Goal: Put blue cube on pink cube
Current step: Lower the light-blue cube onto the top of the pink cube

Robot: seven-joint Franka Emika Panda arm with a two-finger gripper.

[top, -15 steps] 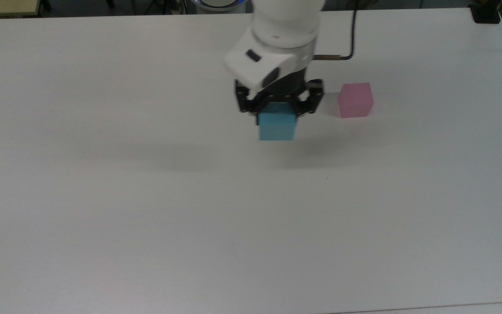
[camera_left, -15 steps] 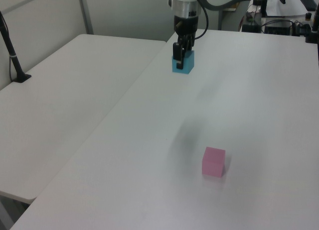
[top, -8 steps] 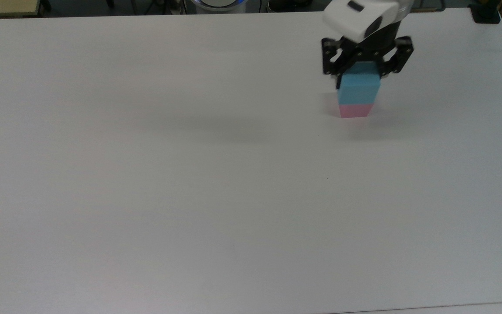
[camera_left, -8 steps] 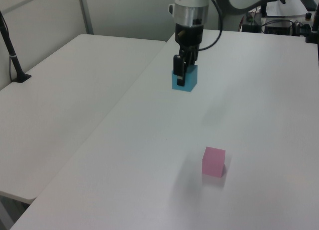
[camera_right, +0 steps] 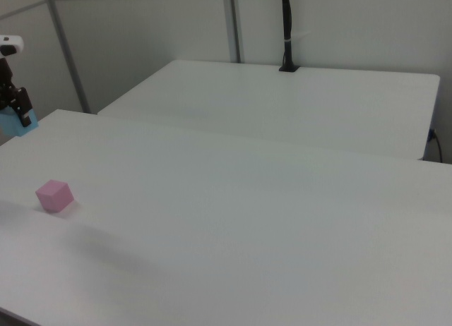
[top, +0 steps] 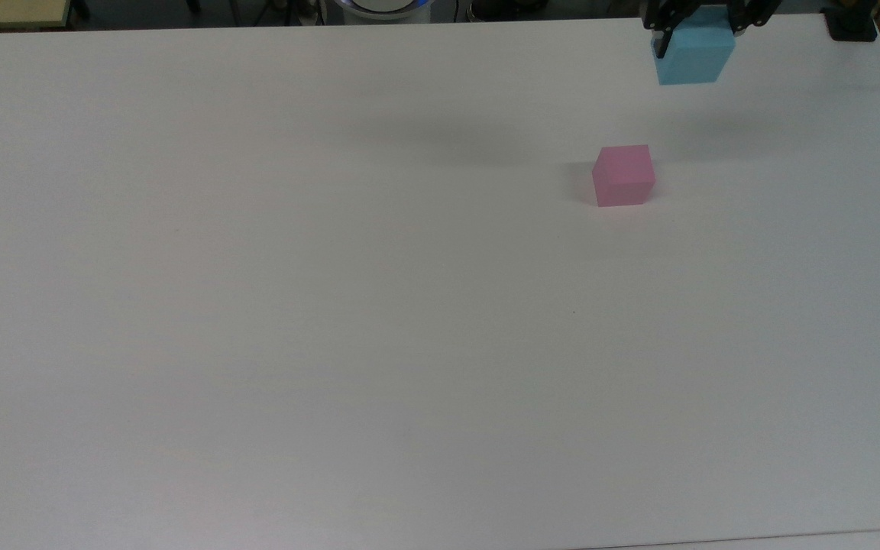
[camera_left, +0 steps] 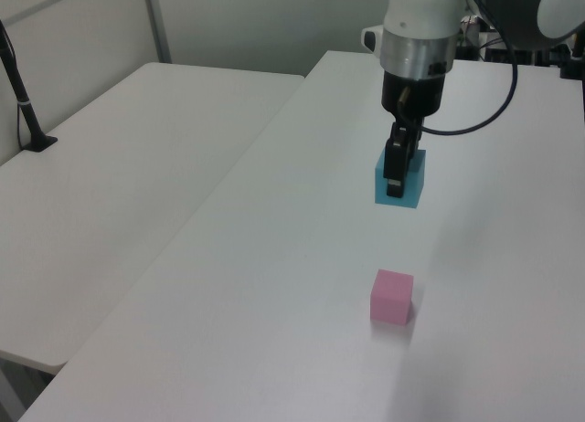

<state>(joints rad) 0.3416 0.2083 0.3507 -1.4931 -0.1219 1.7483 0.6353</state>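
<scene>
Item: gripper [camera_left: 396,171] clamped the blue cube [top: 689,58], carried aloft (clear of table [top: 333,305]). Pink cube [top: 622,176] sat at its 7 o'clock, top view; you needed to centre overhead before lowering.

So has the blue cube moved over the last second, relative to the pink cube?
Yes. In the top view the blue cube, shut in the gripper, has crossed from the pink cube's left to its upper right, raised off the table.
</scene>
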